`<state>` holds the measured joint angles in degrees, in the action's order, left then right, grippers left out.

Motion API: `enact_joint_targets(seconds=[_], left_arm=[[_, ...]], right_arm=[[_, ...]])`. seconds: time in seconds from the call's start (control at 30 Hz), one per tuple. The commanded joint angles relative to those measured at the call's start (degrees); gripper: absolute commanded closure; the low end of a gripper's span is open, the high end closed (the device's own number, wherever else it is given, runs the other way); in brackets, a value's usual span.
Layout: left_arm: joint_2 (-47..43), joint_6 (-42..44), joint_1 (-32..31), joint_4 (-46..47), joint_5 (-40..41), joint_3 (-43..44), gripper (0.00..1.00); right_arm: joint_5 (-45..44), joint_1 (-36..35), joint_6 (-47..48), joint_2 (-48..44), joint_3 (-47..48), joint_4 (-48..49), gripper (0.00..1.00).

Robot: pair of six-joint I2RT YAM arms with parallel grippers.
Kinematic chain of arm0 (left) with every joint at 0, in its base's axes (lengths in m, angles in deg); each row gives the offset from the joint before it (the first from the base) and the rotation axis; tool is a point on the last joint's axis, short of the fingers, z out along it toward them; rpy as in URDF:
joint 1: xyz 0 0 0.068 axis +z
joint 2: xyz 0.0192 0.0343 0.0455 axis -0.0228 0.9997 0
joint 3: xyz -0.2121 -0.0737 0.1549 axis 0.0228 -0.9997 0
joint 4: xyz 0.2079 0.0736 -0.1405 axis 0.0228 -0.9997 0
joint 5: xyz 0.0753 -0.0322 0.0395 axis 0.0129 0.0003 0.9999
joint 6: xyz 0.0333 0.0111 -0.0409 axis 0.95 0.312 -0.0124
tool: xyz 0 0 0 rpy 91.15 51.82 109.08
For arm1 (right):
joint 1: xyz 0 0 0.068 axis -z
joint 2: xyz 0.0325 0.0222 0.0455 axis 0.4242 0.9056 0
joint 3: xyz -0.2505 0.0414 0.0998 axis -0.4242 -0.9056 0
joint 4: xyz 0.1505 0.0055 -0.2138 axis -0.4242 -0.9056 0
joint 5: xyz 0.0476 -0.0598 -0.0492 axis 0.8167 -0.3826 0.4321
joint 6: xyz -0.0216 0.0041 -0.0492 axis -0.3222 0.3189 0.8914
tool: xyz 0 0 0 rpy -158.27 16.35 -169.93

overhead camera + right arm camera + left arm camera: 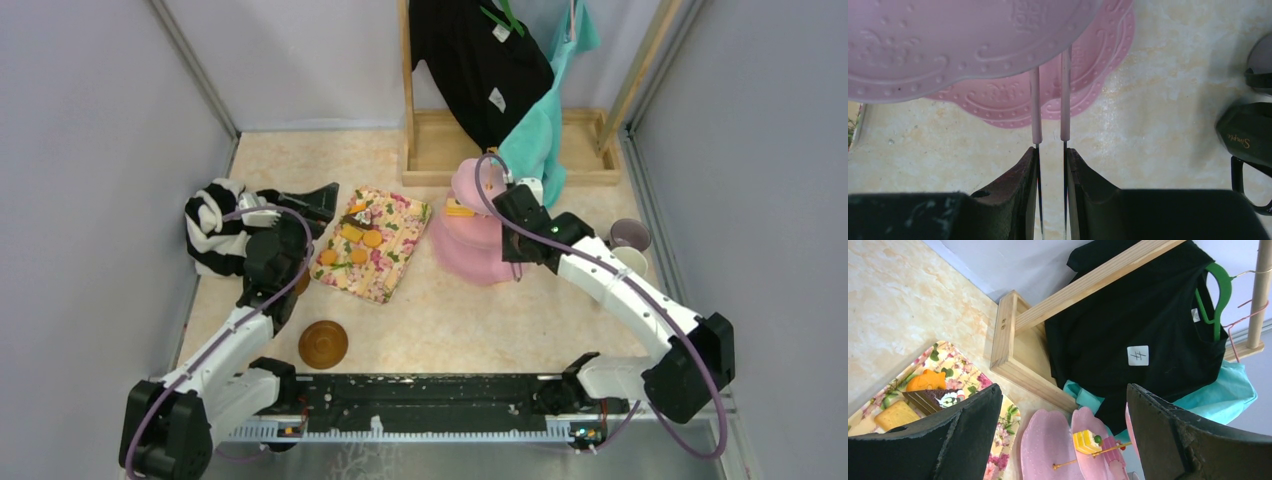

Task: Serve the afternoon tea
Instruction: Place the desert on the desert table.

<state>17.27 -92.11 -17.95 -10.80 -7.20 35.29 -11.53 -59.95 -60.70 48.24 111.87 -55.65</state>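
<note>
The pink three-tier cake stand (pixel 462 255) stands right of centre, with a yellow cake slice (pixel 458 209) on a tier. My right gripper (pixel 512 250) is at its right side, shut on thin metal tongs with pink tips (pixel 1035 100) that reach under a tier (pixel 948 40). Orange and brown pastries (pixel 358 238) lie on the floral cloth (pixel 385 265). My left gripper (pixel 305 205) hovers open and holds nothing at the cloth's left end; its view shows the chocolate slice (pixel 930 399) and the stand (pixel 1043 445). A brown saucer (pixel 323 343) sits near the front. The lilac mug (pixel 630 234) and cream mug (pixel 632 262) stand right.
A black-and-white striped garment (pixel 210 235) lies at the left wall. At the back, a wooden rack base (pixel 440 150) carries a hanging black shirt (pixel 480 60) and a teal garment (pixel 540 130). Grey walls close in both sides.
</note>
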Motion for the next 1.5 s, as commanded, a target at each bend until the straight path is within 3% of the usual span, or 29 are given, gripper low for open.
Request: enact_joint_targets(seconds=[0.0, 0.63, 1.0, 1.47], left_arm=[[1.7, 0.7, -0.4, 3.3, 0.3, 1.4, 0.01], [3.7, 1.3, -0.4, 5.0, 1.2, 1.0, 0.01], [4.0, 0.9, -0.4, 5.8, 1.3, 0.0, 0.01], [4.5, 0.3, -0.4, 6.1, 1.2, -0.3, 0.01]], right_arm=[[0.5, 1.5, 2.0, 0.5, 3.6, 3.7, 1.0], [0.7, 3.9, 4.5, 4.4, 6.3, 5.1, 1.0], [3.3, 5.5, 3.7, 5.1, 5.6, 5.3, 0.68], [4.0, 5.9, 3.2, 4.7, 5.2, 4.9, 0.65]])
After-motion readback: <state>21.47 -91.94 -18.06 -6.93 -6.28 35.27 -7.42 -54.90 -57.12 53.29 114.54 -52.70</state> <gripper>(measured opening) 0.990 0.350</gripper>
